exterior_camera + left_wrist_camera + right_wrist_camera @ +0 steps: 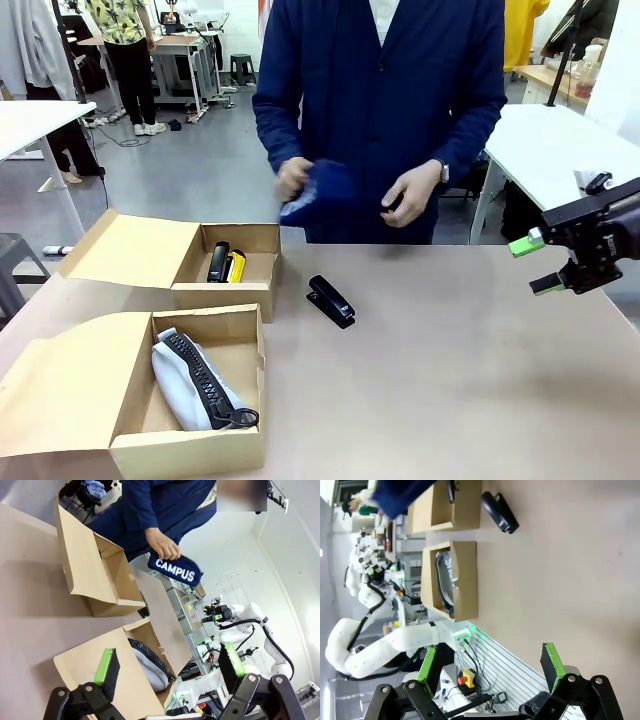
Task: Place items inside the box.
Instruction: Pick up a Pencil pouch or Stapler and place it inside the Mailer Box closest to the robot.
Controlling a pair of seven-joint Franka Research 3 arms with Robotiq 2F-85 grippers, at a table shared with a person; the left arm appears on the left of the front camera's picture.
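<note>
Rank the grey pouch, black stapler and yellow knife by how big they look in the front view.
1. grey pouch, nearest the camera, which may inflate it
2. black stapler
3. yellow knife, partly hidden in the far box

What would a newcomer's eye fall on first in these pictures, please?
Probably the person across the table, holding a navy zip pouch. Next come the black stapler lying alone mid-table and two open boxes at the robot's left: the near box holds a grey zip pouch, the far box a yellow utility knife. The robot's right hand hangs open at the right.
</note>
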